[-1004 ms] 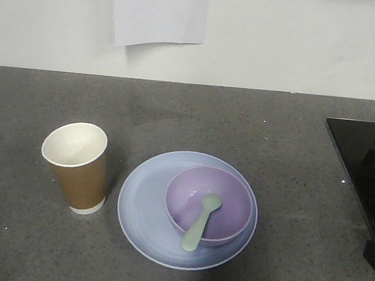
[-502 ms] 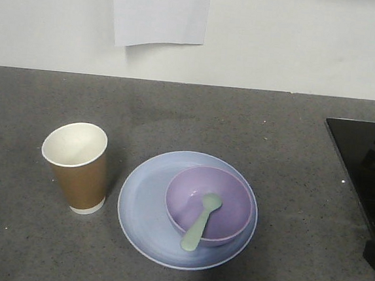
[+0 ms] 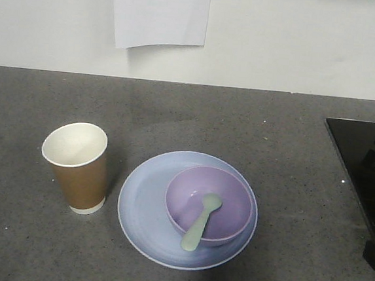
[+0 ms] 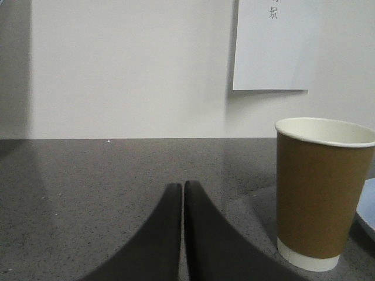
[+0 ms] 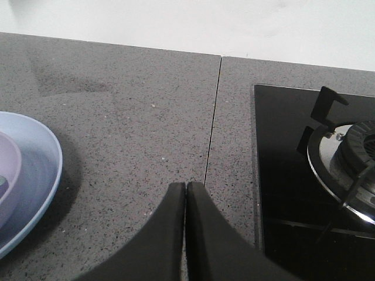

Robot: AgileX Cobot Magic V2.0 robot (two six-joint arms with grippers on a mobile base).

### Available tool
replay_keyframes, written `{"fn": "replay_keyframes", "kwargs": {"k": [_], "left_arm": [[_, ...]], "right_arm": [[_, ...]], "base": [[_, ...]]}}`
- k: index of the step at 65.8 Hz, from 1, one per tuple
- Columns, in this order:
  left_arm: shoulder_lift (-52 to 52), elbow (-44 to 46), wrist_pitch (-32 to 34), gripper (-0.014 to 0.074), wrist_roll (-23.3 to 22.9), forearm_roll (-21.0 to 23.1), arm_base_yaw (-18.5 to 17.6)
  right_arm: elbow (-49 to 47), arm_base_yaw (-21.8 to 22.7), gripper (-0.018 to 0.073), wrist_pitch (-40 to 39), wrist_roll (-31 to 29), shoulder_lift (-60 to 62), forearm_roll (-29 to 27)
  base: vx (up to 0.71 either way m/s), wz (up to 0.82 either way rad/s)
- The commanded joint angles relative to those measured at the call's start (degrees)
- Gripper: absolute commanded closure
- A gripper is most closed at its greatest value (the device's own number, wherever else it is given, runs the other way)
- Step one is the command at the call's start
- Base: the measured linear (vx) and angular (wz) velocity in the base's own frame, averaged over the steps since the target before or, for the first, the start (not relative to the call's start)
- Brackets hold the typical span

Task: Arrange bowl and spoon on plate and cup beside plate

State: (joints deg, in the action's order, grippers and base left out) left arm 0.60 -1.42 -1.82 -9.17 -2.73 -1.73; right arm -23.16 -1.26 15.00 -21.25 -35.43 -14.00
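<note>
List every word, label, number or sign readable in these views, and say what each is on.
"景": printed near the top edge of the white paper sheet taped to the wall; a partly cropped character sits above it, unreadable.
Brown paper cup: no print visible.
Pale blue round plate, lavender plastic bowl, mint-green plastic spoon: no markings.
</note>
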Motion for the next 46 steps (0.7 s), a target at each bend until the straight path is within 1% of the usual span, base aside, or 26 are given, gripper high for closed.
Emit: {"fn": "replay_keyframes", "kwargs": {"k": [1,15,20,24,28,34,36,40,46], "left_arm": [[0.4,-1.8,4.4,0.0603,-0.8,0.0,0.0],[0.4,-1.8,4.4,0.0603,-0.8,0.0,0.0],[0.4,-1.8,4.4,0.0603,-0.8,0.0,0.0],[0.4,-1.8,4.4,0.0603,-0.8,0.0,0.0],[0.4,-1.8,4.4,0.0603,-0.8,0.0,0.0],[0.4,-1.8,4.4,0.0603,-0.8,0.0,0.0],[0.4,-1.8,4.4,0.0603,-0.8,0.0,0.0],[0.4,-1.8,4.4,0.0603,-0.8,0.0,0.0],[0.4,-1.8,4.4,0.0603,-0.8,0.0,0.0]], "right_arm": [[-1.6,0.0,0.0564,-3.8,-0.4,-0.1,-0.3],[-1.5,0.0,0.0564,-3.6,-0.4,0.1,0.6],[0.0,0.0,0.0564,-5.3,0.5,2.2,1.5],[2.7,0.0,0.0564,-8.2,3.4,4.9,2.3],[6.1,0.0,0.0564,-12.0,8.0,8.4,3.9],[11.7,0.0,0.0564,-16.6,14.1,13.2,9.2],[13.4,0.1,0.0564,-17.1,15.8,14.7,11.1],[16.6,0.2,0.0564,-17.2,20.8,18.0,14.6],[19.9,0.2,0.0564,-17.3,26.5,22.9,18.7]], "base": [[0.0,0.0],[0.0,0.0],[0.0,0.0],[0.0,0.0],[0.0,0.0],[0.0,0.0],[0.0,0.0],[0.0,0.0],[0.0,0.0]]}}
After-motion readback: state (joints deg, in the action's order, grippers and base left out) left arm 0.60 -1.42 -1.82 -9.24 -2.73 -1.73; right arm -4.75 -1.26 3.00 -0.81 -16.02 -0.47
